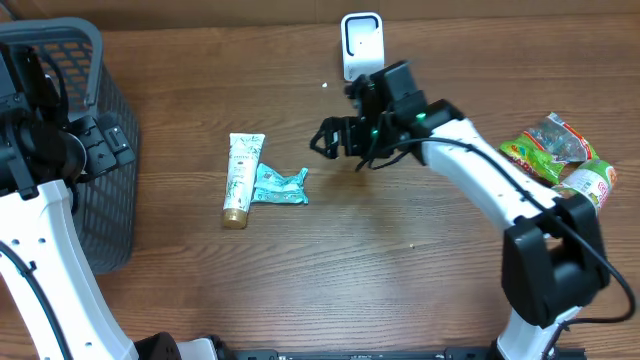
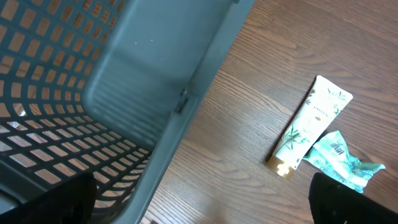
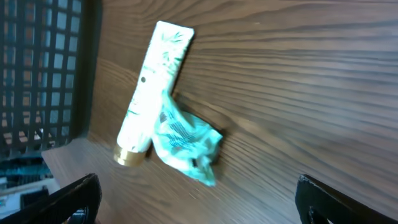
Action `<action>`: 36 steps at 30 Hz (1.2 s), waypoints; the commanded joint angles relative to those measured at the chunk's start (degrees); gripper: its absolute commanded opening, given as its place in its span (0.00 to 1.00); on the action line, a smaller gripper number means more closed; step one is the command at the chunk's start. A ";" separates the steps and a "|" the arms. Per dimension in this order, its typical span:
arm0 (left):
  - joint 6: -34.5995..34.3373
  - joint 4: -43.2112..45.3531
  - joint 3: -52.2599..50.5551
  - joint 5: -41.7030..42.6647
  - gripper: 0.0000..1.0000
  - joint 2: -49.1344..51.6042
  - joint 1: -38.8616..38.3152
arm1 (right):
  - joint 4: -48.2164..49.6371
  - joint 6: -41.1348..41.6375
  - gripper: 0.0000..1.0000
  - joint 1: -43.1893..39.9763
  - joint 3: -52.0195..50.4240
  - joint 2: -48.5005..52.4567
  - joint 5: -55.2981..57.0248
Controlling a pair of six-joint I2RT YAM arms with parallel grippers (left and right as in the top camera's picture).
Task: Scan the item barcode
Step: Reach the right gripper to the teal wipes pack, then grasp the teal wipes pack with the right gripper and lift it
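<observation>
A white tube [image 1: 242, 178] with green leaf print and a gold cap lies on the wooden table, left of centre. A crumpled teal packet [image 1: 280, 186] rests against its right side; both also show in the right wrist view, tube [image 3: 151, 93] and packet [image 3: 185, 143]. My right gripper [image 1: 335, 138] hangs open just right of the packet, nothing between its fingers [image 3: 74, 200]. A white barcode scanner [image 1: 361, 42] stands at the table's back edge, behind the right arm. My left gripper [image 2: 199, 208] is open and empty beside the basket's rim.
A grey plastic basket [image 1: 95, 130] takes up the left side of the table, with the left arm over it. Green and red snack packets [image 1: 555, 155] lie at the right edge. Bare wood lies in front of the tube and packet.
</observation>
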 commanded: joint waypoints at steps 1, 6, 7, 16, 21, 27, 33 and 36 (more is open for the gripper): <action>1.05 0.07 0.02 0.26 1.00 0.09 0.28 | 3.17 0.90 1.00 2.49 -0.81 4.74 0.92; 1.07 0.09 0.02 0.26 1.00 0.09 0.28 | 5.25 0.94 1.00 4.57 -0.81 10.60 -2.05; 1.07 0.09 0.02 0.26 1.00 0.09 0.28 | 5.20 0.96 1.00 4.85 -0.81 11.50 -2.60; 1.07 0.09 0.02 0.26 1.00 0.09 0.28 | 6.67 1.55 0.94 7.43 -0.83 13.90 -6.49; 1.05 0.09 0.02 0.26 1.00 0.09 0.28 | 9.40 6.14 0.85 9.44 -1.42 14.01 -4.55; 1.07 0.09 0.02 0.26 1.00 0.09 0.28 | 13.31 10.60 0.75 9.94 -3.23 14.23 -1.22; 1.05 0.09 0.02 0.26 1.00 0.09 0.28 | 16.28 10.62 0.73 10.05 -3.28 16.74 -1.95; 1.07 0.07 0.02 0.26 1.00 0.09 0.28 | 18.10 10.64 0.71 10.05 -3.28 18.53 -4.39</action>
